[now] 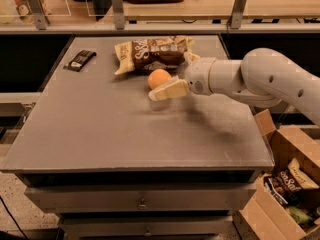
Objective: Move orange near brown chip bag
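On the grey surface [100, 129], a brown chip bag [150, 51] toward the back. Just in front of it — the orange [159, 76], beside the open pincer [161, 85], resting on the top. Released low, probably for a gentle set-down.

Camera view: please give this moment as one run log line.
claw at round orange fruit | fruit beside brown crinkled chip bag
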`<action>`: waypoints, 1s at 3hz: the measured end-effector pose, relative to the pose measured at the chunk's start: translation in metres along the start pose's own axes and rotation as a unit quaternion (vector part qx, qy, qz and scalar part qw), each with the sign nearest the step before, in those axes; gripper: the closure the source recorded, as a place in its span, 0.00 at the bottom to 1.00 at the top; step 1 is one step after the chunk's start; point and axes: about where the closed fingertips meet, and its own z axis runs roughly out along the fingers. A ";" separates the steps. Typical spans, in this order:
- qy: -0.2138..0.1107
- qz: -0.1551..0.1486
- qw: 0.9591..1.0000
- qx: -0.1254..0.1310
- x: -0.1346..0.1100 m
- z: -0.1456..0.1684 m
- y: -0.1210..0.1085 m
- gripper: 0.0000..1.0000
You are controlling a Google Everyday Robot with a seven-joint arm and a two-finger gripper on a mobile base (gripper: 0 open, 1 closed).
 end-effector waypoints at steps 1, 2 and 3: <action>0.004 -0.003 1.000 0.006 -0.001 -0.013 -0.001 0.00; 0.007 -0.003 1.000 0.016 -0.001 -0.024 -0.003 0.00; 0.011 -0.002 0.999 0.030 -0.001 -0.037 -0.006 0.00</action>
